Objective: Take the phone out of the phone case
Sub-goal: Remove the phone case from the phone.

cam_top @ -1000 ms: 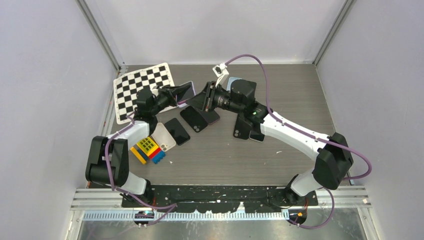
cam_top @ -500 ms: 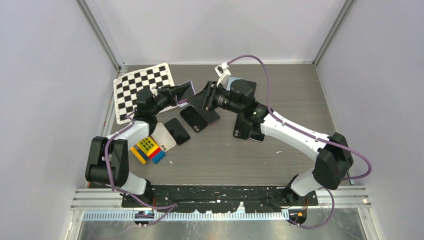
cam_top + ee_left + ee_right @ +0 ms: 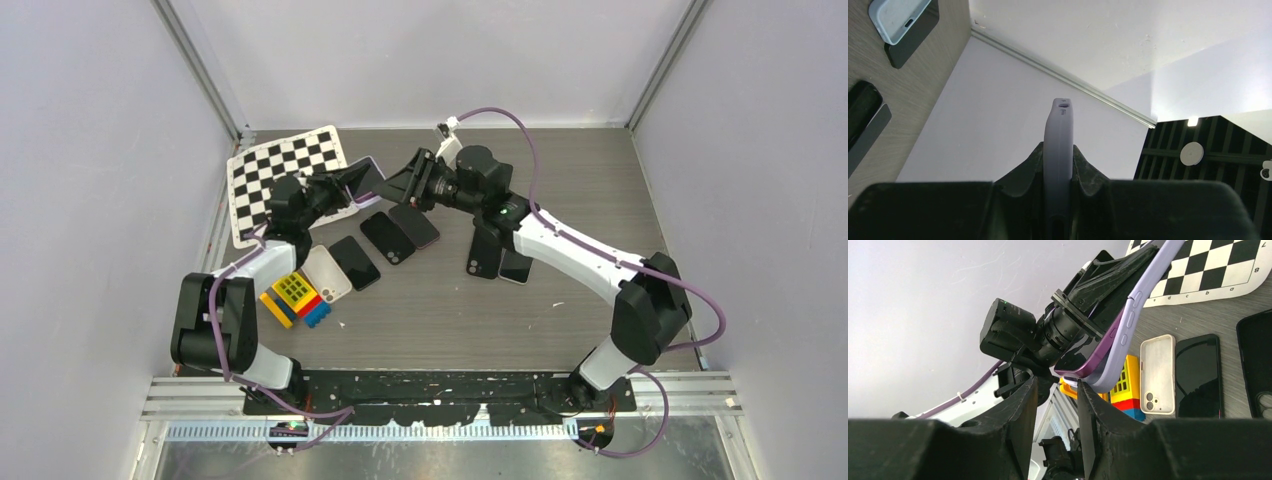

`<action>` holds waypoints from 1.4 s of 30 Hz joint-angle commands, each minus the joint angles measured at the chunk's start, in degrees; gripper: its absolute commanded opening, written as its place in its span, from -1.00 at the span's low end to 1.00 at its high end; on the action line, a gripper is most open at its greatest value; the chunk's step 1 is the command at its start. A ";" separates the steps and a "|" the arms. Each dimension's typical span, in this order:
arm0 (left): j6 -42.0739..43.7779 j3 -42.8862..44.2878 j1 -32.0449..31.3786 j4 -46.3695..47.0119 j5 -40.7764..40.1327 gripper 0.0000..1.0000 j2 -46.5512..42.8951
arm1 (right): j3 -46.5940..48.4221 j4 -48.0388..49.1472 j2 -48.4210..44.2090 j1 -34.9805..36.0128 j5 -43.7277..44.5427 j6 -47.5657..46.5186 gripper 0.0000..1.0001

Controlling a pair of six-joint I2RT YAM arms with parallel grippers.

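The lavender soft phone case [image 3: 1128, 325], raised off the table near the black-and-white checkered mat [image 3: 270, 165], is pinched edge-on by the left gripper [image 3: 1058, 165]. A dark purple phone [image 3: 1083, 372] sits in it, one corner lifted out. The right gripper [image 3: 1055, 405] stands parted just below that corner, holding nothing.

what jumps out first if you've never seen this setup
Over the far middle of the table, the left gripper is shut on a lilac phone case with a purple phone lifting out at one corner, and the right gripper is open right beside it. Next, the checkerboard mat at far left and colourful blocks nearer.
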 commanded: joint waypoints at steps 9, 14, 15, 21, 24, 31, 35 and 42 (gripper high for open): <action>-1.05 9.09 -1.36 10.03 6.69 -1.00 -5.32 | 3.03 -5.93 6.81 -1.72 3.11 4.49 -0.15; 13.53 12.54 -3.77 2.53 9.99 -1.00 -7.51 | 5.97 -5.85 8.66 -1.84 0.64 5.68 -0.15; 17.58 13.33 -4.24 -1.41 10.58 -1.00 -8.52 | 6.21 -5.55 9.13 -1.82 0.26 5.95 -0.15; 29.16 14.61 -5.22 -9.17 11.01 -1.00 -12.21 | 4.94 0.72 8.89 -1.86 -2.52 8.03 -0.38; 30.75 15.27 -5.24 -10.53 11.88 -1.00 -12.55 | 2.61 7.43 7.71 -2.46 -2.68 9.81 -0.76; 37.35 17.39 -4.92 -17.56 11.85 -0.20 -13.67 | -1.95 19.51 3.27 -6.61 -4.74 12.79 -0.99; 39.40 17.57 -4.48 -18.19 11.96 0.30 -13.83 | -2.27 22.85 0.32 -7.87 -5.82 13.09 -0.99; 41.78 16.61 -2.46 -17.79 13.08 0.58 -14.52 | -3.37 26.49 -2.86 -10.18 -5.98 17.16 -0.99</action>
